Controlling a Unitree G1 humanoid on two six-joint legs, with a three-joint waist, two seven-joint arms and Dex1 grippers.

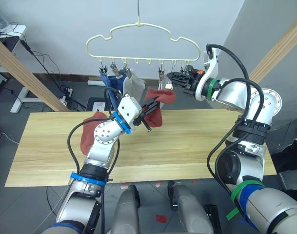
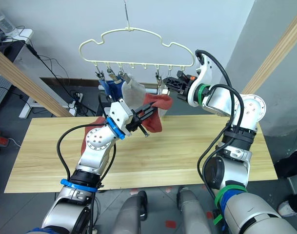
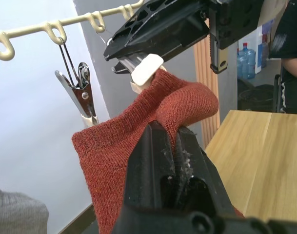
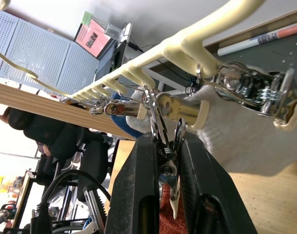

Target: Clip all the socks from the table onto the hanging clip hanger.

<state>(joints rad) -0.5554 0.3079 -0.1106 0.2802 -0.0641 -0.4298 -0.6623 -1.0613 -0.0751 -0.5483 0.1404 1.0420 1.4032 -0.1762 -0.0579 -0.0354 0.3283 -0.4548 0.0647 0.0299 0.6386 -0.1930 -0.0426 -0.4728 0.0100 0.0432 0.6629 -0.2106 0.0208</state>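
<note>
Nearest: long table of light wooden planks (image 1: pixel 187 146). One rust-red ankle sock (image 1: pixel 88 131) lies on it at the robot's left, partly behind the left forearm.

Above the table's far edge, left gripper (image 1: pixel 147 111) has its two black fingers pressed together, pinching a second rust-red fabric sock (image 1: pixel 160 101) near its upper hem. Left wrist view: fingers closed on a fold of the knit, the rest hanging below and beside.

Beyond it, right gripper (image 2: pixel 171 83) is at the row of small metal clips under the pale yellow cloud-shaped wire hanger (image 1: pixel 143 35). Right wrist view: its fingers squeeze the handles of one metal clip (image 4: pixel 168 141), red knit just below the clip's pale tip.

Key relation: held sock's raised edge touches or nearly touches the clip's cream tip (image 3: pixel 147 67); cannot tell whether the fabric is already inside the clip mouth. Sock's long axis runs down and toward the robot's left from that tip. Judgement: coming move is release of the clip by the right gripper, then the left gripper lets go of the sock.

Farther along the row, to the robot's left: a light grey sock (image 1: pixel 134 84) and a blue sock (image 1: pixel 110 81) hang clipped.
</note>
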